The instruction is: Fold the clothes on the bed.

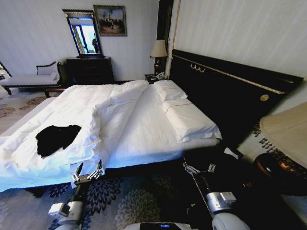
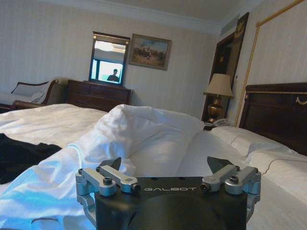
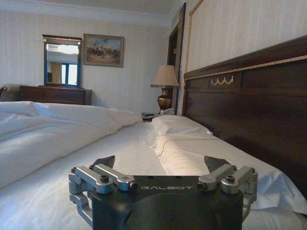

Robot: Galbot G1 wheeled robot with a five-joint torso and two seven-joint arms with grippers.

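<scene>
On bed [image 1: 144,129] duvet: black T-shirt [image 1: 56,137] crumpled, unfolded

You face pale striped walls; at 11 o'clock a dark dresser [image 1: 90,70] carries a mirror [image 1: 82,32] beside a framed painting [image 1: 110,20]. At 12 o'clock stands a lamp [image 1: 159,49]; floral carpet [image 1: 122,201] underfoot.

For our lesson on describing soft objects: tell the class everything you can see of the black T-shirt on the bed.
The black soft-fabric T-shirt lies crumpled in an irregular heap, not spread flat or folded. It rests on the rumpled white duvet of the large white bed, on the robot's left and near the bed's edge closest to the robot. No sleeves or lettering can be made out. Only bedding touches it; the open left claw hovers apart, above the mattress edge.
</scene>
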